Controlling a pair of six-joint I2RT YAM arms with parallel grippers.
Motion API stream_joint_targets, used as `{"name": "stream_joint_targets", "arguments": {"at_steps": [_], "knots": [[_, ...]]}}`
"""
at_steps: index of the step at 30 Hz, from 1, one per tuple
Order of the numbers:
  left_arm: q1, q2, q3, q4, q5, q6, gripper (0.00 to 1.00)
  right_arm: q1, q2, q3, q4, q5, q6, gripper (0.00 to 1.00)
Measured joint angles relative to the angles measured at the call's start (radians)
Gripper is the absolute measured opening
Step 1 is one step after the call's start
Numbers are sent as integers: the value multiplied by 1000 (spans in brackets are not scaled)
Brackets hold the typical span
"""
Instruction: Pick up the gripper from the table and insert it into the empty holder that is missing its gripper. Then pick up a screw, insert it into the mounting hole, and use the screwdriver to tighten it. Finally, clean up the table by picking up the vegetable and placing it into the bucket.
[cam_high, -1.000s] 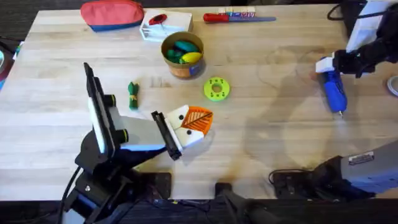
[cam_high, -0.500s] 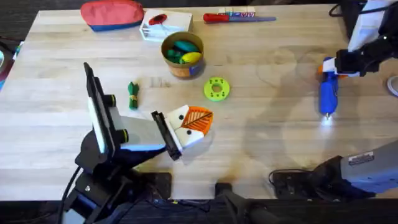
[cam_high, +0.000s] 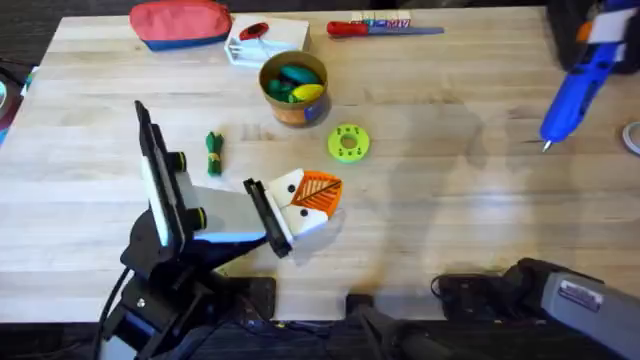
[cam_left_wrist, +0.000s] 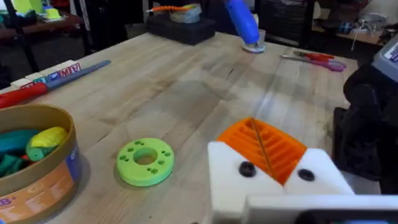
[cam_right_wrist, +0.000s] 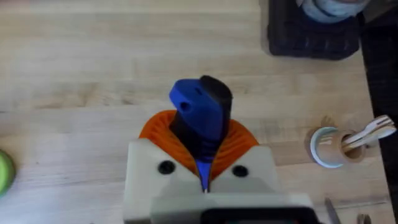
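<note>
Up at the table's far right, our right gripper (cam_right_wrist: 202, 171) clamps the screwdriver (cam_high: 572, 95), lifted and tilted. Our left gripper (cam_high: 305, 200) sits closed with both orange pads pressed together, well apart from it.

Blue screwdriver (cam_high: 572, 88): chunky cylindrical body, short metal tip, tilted tip-down above the surface at the far right, clamped between the orange pads of the right tool (cam_right_wrist: 200, 163); orange ribbed gripper (cam_high: 320, 190): seated on its white holder (cam_high: 288, 188) on the left tool (cam_left_wrist: 268, 163), near the surface's middle; dark green leafy vegetable (cam_high: 213, 153): lying flat on the surface, left of the bucket; tan bucket (cam_high: 293, 87) with orange band: upright, holding green and yellow toy produce.
</note>
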Motion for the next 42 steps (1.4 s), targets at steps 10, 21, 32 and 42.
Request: {"name": "stream_joint_targets", "arguments": {"at_steps": [10, 21, 32, 42], "knots": [[0, 0, 0, 0, 0, 0, 7, 79, -416, -92, 121, -246, 189, 7], [0, 0, 0, 0, 0, 0, 7, 482, -717, -507, 708, -367, 420, 7], [0, 0, 0, 0, 0, 0, 7, 918, -538, -603, 1054, -377, 444, 7], [0, 0, 0, 0, 0, 0, 7, 1117, -348, -603, 1300, -381, 445, 7]]}}
